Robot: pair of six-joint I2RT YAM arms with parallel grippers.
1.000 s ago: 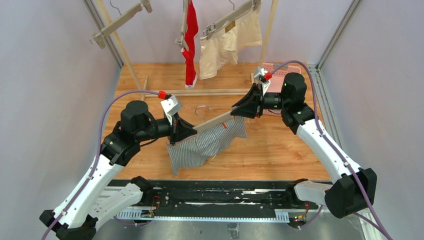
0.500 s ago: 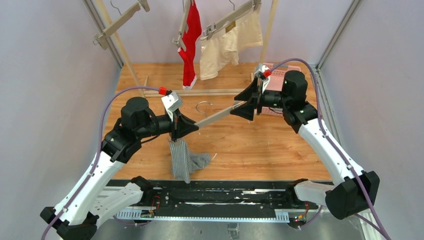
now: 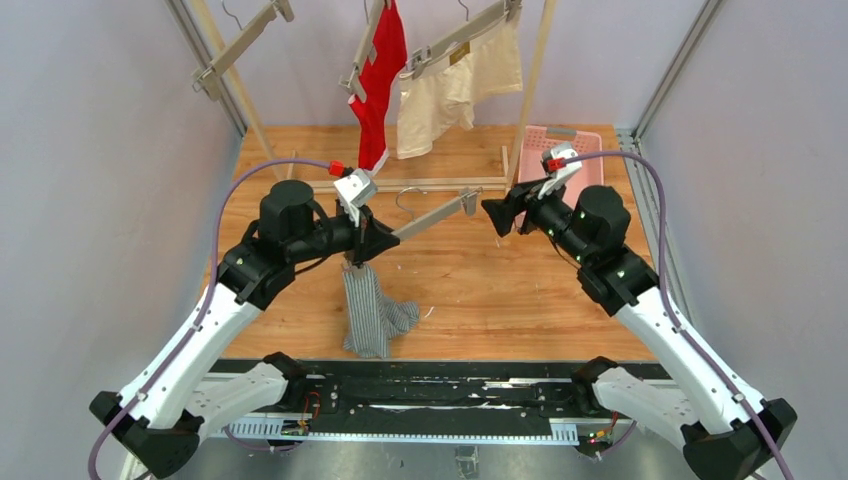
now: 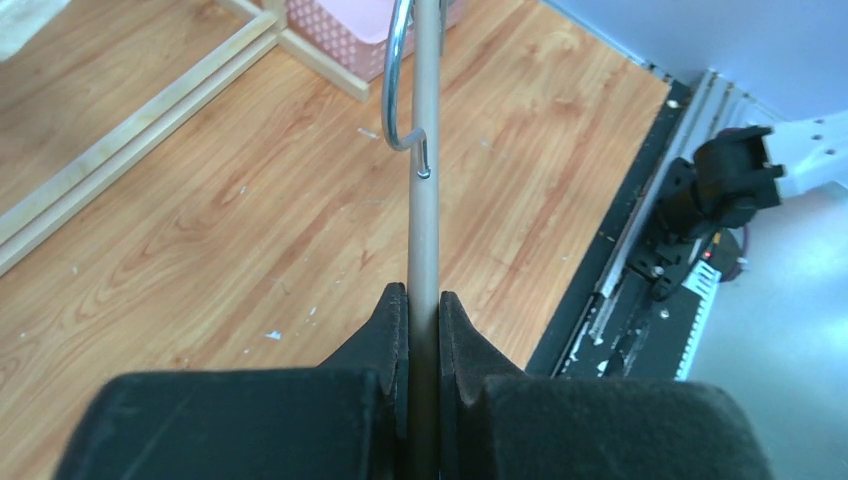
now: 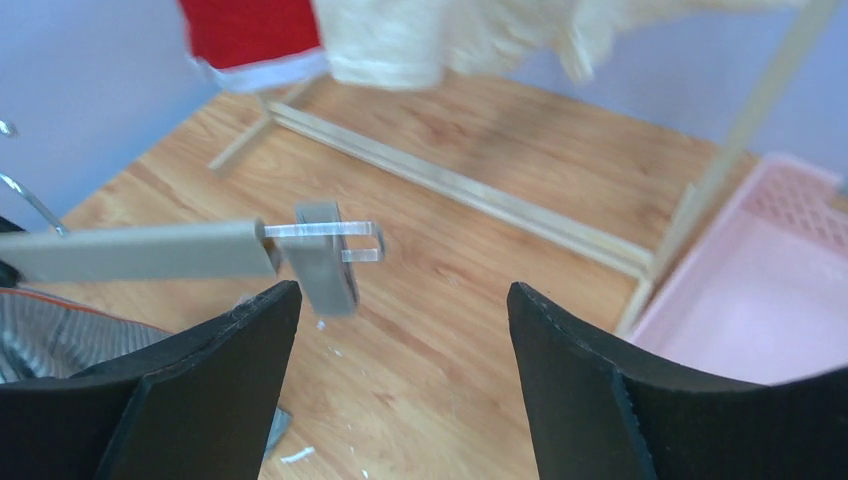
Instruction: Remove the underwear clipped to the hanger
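- The left arm rises from its base at the near left corner, bends at the elbow and points its wrist to the right, over the middle of the table (image 3: 520, 300).
- The left gripper (image 3: 385, 243) is clamped tight on the left end of a hanger (image 3: 432, 217). In the left wrist view, both fingers press flat against the bar with no gap.
- The hanger is held off the table and slants up to the right. Its metal hook (image 3: 402, 203) curls out on the far side.
- The grey striped underwear (image 3: 370, 318) droops straight down from under the left gripper, and its lower part lies bunched on the wood.
- Where its top meets the hanger is hidden by the gripper, so I cannot tell whether a clip holds it there.
- The right arm reaches up and left from the near right corner, with its wrist aimed left at the free end of the hanger.
- The right gripper (image 3: 493, 213) is spread wide and holds nothing. It sits just beside the clip (image 3: 468, 200) on the hanger's right end, without touching it. That clip carries no cloth.
- The red underwear (image 3: 380, 85) and the cream underwear (image 3: 450, 85) hang clipped to their own hangers on the wooden rack (image 3: 535, 70) at the back.
- One bare hanger (image 3: 240, 45) hangs at the rack's left.
- A pink basket (image 3: 590, 165) sits on the table behind the right gripper.
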